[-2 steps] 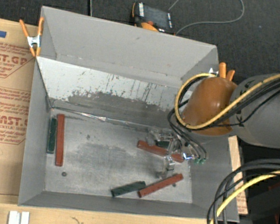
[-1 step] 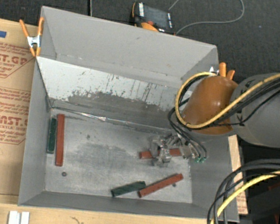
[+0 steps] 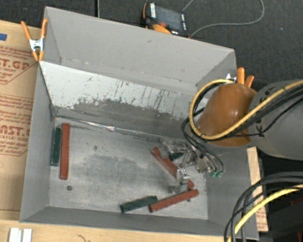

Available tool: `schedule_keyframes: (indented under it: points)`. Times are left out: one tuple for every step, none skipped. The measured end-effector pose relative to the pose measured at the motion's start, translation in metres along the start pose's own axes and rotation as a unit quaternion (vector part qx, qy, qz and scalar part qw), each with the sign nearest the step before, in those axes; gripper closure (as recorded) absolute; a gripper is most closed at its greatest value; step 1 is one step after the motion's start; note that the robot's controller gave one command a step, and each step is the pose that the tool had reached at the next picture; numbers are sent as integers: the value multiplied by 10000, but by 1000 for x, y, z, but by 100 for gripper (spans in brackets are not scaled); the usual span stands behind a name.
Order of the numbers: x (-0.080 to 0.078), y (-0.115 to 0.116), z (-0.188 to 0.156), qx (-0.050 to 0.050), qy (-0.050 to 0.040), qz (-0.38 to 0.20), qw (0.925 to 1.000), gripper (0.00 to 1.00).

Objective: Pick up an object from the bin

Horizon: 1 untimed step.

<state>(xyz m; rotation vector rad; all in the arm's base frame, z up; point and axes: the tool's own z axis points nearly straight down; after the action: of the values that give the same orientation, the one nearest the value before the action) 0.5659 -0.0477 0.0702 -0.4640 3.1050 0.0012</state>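
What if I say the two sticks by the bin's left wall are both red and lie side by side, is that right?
Not quite. In the camera view, one of the two is dark green: the dark green stick lies side by side with a red stick by the left wall of the bin.
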Motion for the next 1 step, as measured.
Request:
schedule_keyframes:
  points:
    - [27,-55,0,6,1,674,9977,0]
